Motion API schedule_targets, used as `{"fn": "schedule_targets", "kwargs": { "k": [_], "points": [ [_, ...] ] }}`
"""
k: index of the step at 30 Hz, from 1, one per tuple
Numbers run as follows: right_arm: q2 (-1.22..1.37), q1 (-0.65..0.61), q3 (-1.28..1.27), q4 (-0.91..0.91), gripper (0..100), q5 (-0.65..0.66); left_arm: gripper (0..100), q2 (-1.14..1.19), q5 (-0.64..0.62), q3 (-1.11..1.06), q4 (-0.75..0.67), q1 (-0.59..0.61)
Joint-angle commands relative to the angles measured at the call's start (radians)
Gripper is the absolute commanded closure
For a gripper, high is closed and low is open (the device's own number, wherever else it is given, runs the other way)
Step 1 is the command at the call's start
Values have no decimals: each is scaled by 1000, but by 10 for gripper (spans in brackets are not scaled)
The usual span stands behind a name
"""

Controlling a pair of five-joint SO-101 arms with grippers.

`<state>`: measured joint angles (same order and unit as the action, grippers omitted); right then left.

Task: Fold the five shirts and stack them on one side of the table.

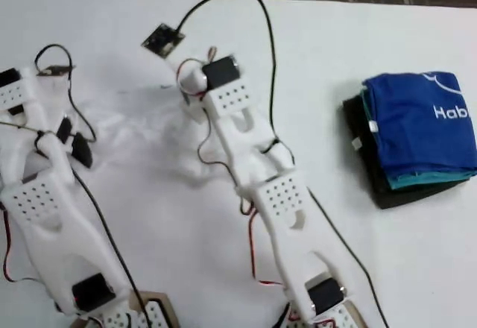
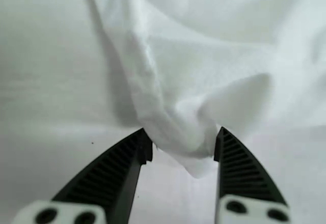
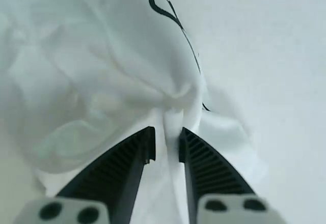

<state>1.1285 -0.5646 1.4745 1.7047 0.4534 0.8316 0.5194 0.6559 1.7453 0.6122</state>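
One table (image 1: 387, 268). Two robot arms on it, the left arm (image 1: 45, 201) and the right arm (image 1: 276, 194), and so two grippers, the left gripper (image 2: 182, 145) and the right gripper (image 3: 167, 142), each with two black fingers. One loose white shirt (image 1: 141, 138). One stack of folded shirts (image 1: 417, 134), and in it I can count three colours: one blue shirt (image 1: 417, 115), one teal shirt (image 1: 421, 181) and one black shirt (image 1: 406, 195). Whether more layers sit between them, I can't tell. One small black board (image 1: 162, 39) on a cable.
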Motion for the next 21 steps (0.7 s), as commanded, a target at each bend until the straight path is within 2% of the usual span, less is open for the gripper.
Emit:
{"fn": "schedule_targets", "kwargs": {
  "k": [1, 6, 9, 14, 21],
  "points": [
    [16, -2, 41, -24, 906, 6, 782, -15, 8, 42, 6, -9],
    [31, -1, 41, -47, 915, 6, 782, -15, 8, 42, 6, -9],
    [30, 2, 49, -68, 983, 6, 782, -15, 8, 42, 6, -9],
    [18, 39, 213, -19, 978, 8, 782, -17, 8, 42, 6, -8],
    [-271, 133, 144, 4, 978, 20, 782, -20, 8, 42, 8, -26]
  ]
}}
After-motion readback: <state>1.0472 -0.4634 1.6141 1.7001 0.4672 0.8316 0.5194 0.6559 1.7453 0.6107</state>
